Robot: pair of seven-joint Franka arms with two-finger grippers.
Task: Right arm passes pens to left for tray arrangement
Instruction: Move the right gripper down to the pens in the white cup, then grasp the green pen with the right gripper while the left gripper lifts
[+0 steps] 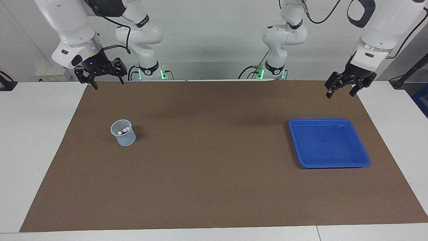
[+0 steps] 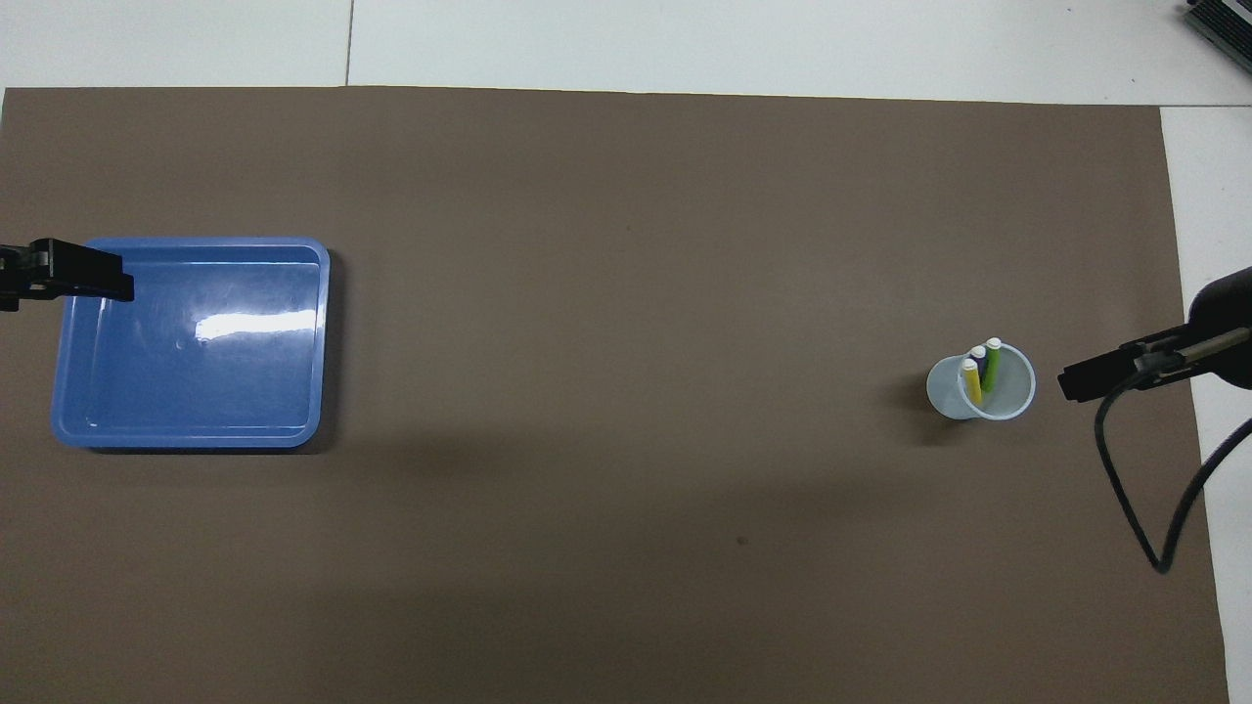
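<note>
Brown mat (image 1: 214,160) covers most of the white table (image 1: 36,140), filling the middle of both views. No writing can be read anywhere.

Big blue tray (image 1: 329,164) sits at the right of the facing view with nothing in it. Small pale-blue cup (image 1: 123,134) stands at the left of that view, well apart from the tray. Three pens (image 2: 981,372) stand in the cup, one green, one dark blue, one yellow, pale ends up.

Right gripper (image 1: 102,78) hangs in the air at the upper left of the facing view, over the mat's edge, fingers spread apart, holding nothing. Left gripper (image 1: 344,89) hangs at the upper right, over the mat's edge near the tray, fingers also apart and holding nothing
</note>
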